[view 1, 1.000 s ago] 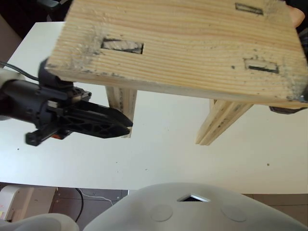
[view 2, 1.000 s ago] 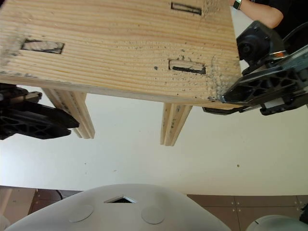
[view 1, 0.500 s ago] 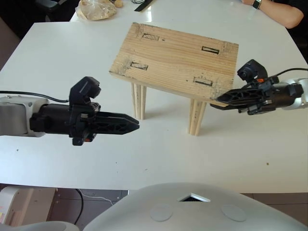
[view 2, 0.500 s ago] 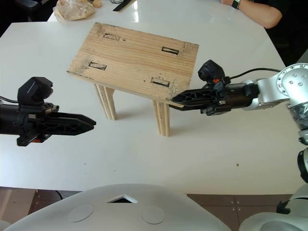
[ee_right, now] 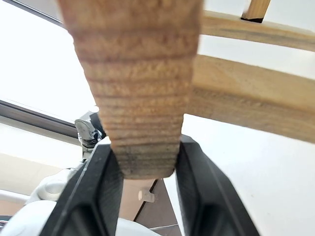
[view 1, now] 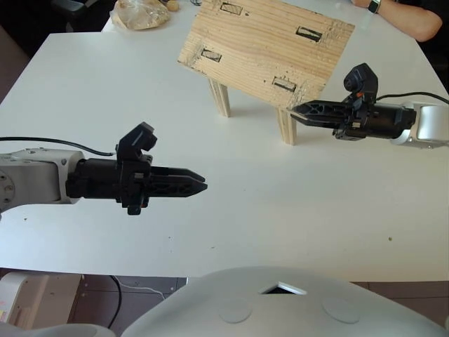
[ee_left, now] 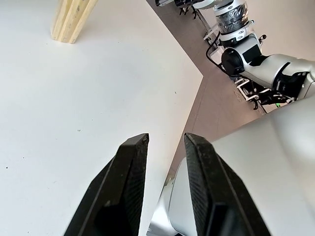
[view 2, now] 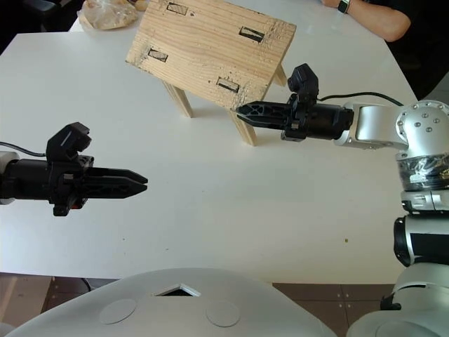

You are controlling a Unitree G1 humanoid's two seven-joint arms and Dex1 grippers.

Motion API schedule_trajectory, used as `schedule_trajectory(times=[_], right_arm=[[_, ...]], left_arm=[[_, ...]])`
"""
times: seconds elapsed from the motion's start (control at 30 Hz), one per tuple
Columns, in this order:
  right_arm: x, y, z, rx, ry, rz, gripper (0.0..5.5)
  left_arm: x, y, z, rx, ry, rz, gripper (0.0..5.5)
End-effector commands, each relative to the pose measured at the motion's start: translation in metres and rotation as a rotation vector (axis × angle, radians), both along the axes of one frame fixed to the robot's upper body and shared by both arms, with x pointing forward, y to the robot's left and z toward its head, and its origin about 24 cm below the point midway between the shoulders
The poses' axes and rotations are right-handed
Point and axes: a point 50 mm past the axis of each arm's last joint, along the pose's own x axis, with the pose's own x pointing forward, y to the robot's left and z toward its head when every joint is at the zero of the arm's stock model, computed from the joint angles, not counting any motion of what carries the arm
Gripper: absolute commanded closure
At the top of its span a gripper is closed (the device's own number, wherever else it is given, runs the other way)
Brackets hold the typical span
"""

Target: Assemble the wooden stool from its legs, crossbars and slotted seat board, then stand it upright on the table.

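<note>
One stool (view 1: 266,42), four slots (view 1: 284,84); right pincer (view 1: 295,111) clamps the seat's corner.

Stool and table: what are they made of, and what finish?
Stool: pale softwood, probably pine, seemingly unfinished. It shows straight grain lines, a matte surface and rough, dark-smudged edges around the slots. Table: smooth white top, likely laminate or painted board. It is uniform with no grain, and the core is not visible.

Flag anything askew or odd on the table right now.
The stool is askew: its seat lies about level but turned at an angle to the table, with the right gripper clamped at the seat's near right corner.
</note>
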Motion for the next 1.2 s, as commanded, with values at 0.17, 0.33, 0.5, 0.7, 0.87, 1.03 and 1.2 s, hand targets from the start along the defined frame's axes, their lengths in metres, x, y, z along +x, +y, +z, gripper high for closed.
schedule_trajectory(times=[0.17,0.33,0.5,0.7,0.87,1.03,1.2], right_arm=[[0.017,0.014,0.028,0.154,-0.007,0.091,4.05],[0.033,0.015,0.026,0.08,0.041,-0.019,4.05],[0.02,0.009,0.004,0.071,0.233,0.143,4.05],[-0.02,0.008,-0.007,0.198,0.368,0.415,4.05],[-0.044,0.029,-0.018,0.048,-0.002,0.228,4.05],[-0.055,0.037,-0.029,-0.051,-0.071,0.048,3.75],[-0.059,0.037,-0.034,-0.026,-0.048,0.05,3.02]], left_arm=[[-0.004,0.001,-0.006,0.013,-0.026,0.03,4.15],[-0.005,0.002,-0.006,0.011,-0.032,0.04,4.15],[-0.01,0.002,-0.006,0.017,-0.017,0.033,4.15],[-0.014,0.002,-0.01,0.012,0.008,0.042,4.15],[-0.016,0.001,-0.013,0.012,0.013,0.049,4.15],[-0.019,0.0,-0.017,0.023,0.016,0.047,4.16],[-0.02,0.0,-0.018,0.03,0.012,0.05,4.16]])
